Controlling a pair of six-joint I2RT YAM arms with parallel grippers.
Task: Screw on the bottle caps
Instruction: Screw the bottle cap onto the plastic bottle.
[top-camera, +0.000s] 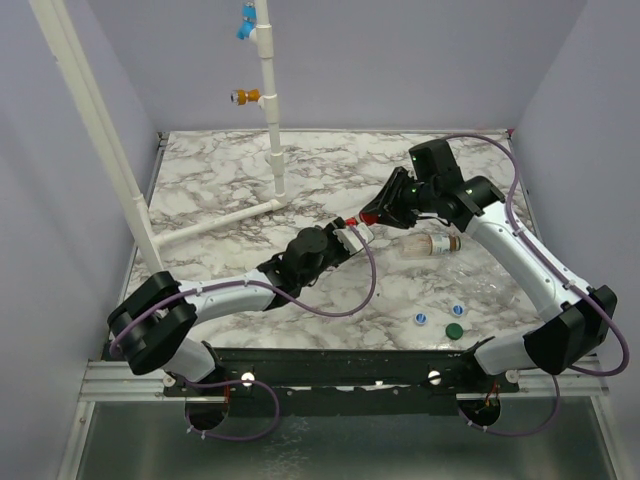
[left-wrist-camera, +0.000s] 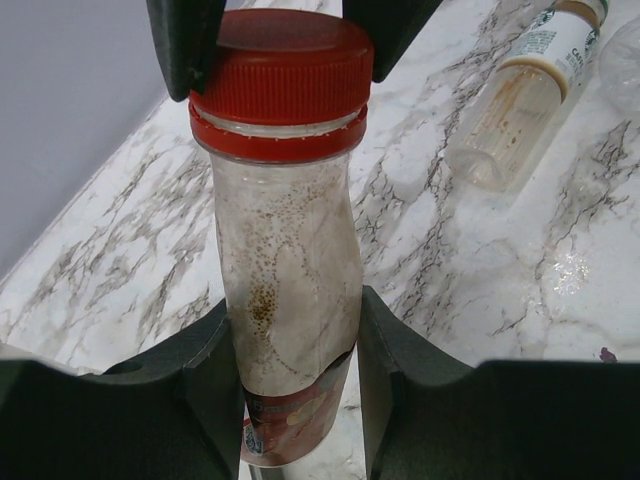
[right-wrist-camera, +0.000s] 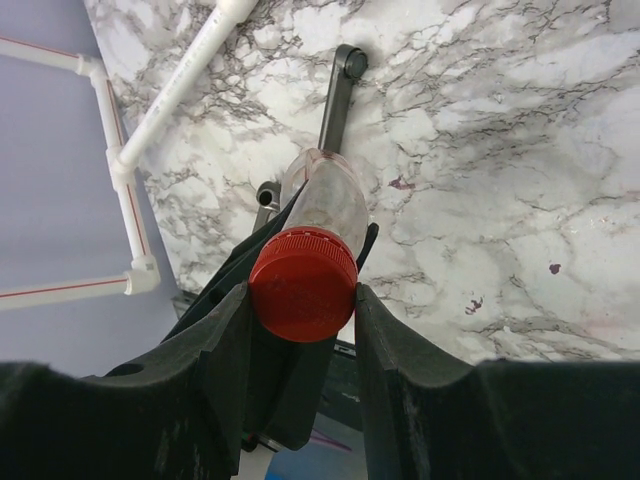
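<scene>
My left gripper (top-camera: 345, 238) is shut on a clear bottle with a reddish label (left-wrist-camera: 285, 290) and holds it above the table; its jaws press the bottle's lower body (left-wrist-camera: 290, 385). A red cap (left-wrist-camera: 280, 85) sits on the bottle's neck. My right gripper (top-camera: 383, 212) is shut on that red cap (right-wrist-camera: 303, 283), one finger (right-wrist-camera: 225, 340) on each side. The bottle (right-wrist-camera: 330, 200) runs away behind the cap. A second bottle (top-camera: 430, 245) lies capless on the table. Two white-and-blue caps (top-camera: 421, 320) (top-camera: 457, 310) and a green cap (top-camera: 454, 331) lie at the front right.
A white pipe frame (top-camera: 270, 110) with orange and blue fittings stands at the back, with a slanted pipe (top-camera: 95, 130) on the left. It also shows in the right wrist view (right-wrist-camera: 170, 100). Another clear bottle (left-wrist-camera: 625, 50) lies at the right edge of the left wrist view.
</scene>
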